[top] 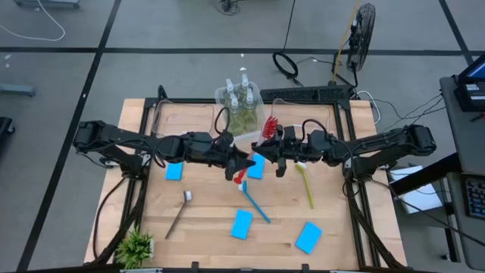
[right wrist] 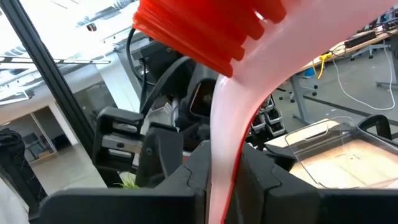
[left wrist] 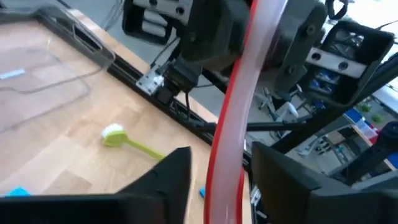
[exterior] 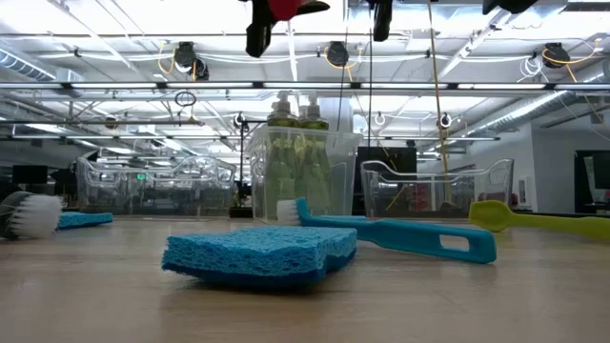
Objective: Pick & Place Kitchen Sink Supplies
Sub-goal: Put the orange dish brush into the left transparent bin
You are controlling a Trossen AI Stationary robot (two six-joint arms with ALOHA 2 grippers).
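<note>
Above the middle of the table, both arms meet at the red brush (top: 267, 130). The right gripper (right wrist: 221, 177) pinches its handle tight. The left gripper (left wrist: 217, 177) sits around the same handle, half closed, likely to take it over. The soap bottles (top: 241, 106) already stand in the clear bin (top: 221, 95).

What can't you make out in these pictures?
High view: handle of red brush hidden only in places by the fingertips of the left hand and right hand over mid-table.
Low view: grey brush cut off by left edge.
High view: plant cut off by bottom edge.
</note>
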